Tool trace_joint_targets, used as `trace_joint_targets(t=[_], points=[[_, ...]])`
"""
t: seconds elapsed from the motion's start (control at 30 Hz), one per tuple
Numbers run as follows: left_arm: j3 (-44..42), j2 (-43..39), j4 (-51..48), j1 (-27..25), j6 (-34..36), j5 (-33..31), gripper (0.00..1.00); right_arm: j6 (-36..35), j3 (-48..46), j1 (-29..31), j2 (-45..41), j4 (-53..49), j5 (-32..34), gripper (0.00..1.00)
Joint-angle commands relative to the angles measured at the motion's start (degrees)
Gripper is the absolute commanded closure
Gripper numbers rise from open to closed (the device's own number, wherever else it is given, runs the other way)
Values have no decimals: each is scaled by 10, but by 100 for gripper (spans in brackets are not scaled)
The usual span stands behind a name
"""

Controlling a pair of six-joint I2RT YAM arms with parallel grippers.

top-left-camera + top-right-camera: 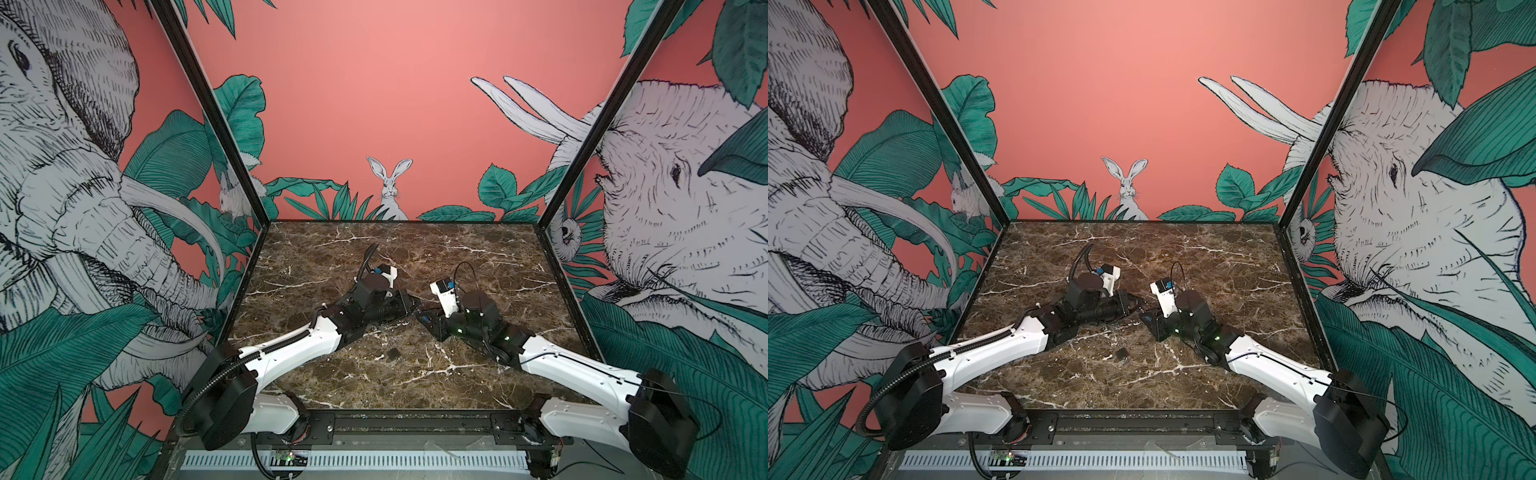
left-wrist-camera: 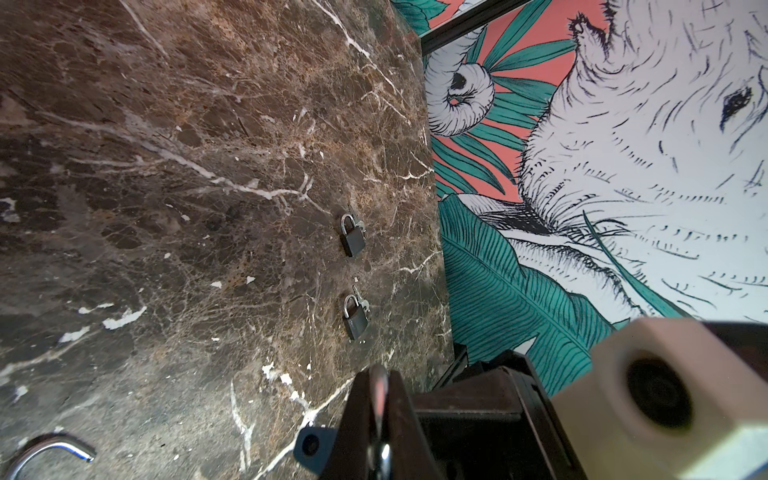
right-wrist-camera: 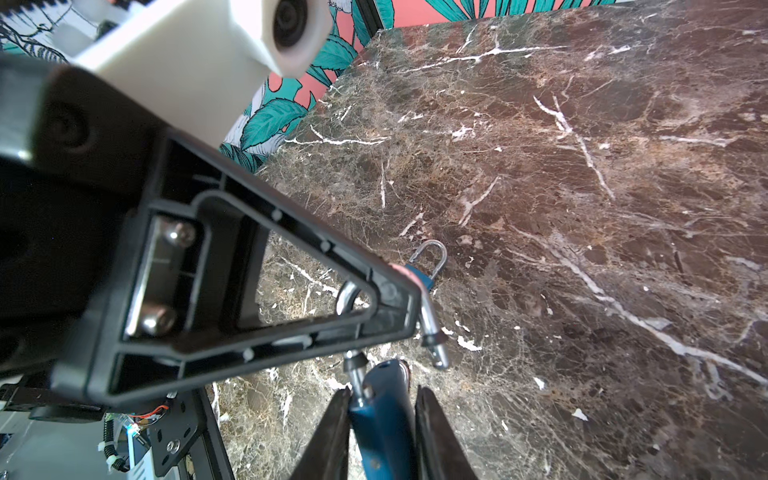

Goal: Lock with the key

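A blue padlock [image 3: 384,419] hangs above the marble table between my two grippers. Its silver shackle [image 3: 430,328] is swung open, and the free end stands clear of the body. My left gripper [image 2: 379,374] is shut on the top of that shackle. My right gripper [image 3: 382,390] has its jaws part open at the two sides of the blue body. In both top views the grippers [image 1: 415,304] [image 1: 424,320] meet at the table's middle, and the padlock is mostly hidden there. The padlock's keyhole end is hidden. No key shows at it.
Two dark grey padlocks [image 2: 352,240] [image 2: 355,318], each with a small silver key beside it, lie near the table's right edge. Another blue padlock [image 3: 422,276] with an open shackle lies behind the left finger. A small dark block [image 1: 393,353] sits nearer the front.
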Motion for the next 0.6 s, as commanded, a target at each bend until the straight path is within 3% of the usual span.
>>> trace_joint_targets(t=[0.0, 0.33, 0.57], points=[[27, -16, 14, -3, -5, -2, 100, -10, 15, 0, 7, 5, 4, 74], [37, -9, 12, -2, -2, -1, 100, -17, 18, 0, 17, -6, 6, 70], [36, -11, 6, -1, 1, -5, 100, -25, 19, 1, 7, -22, 14, 74]])
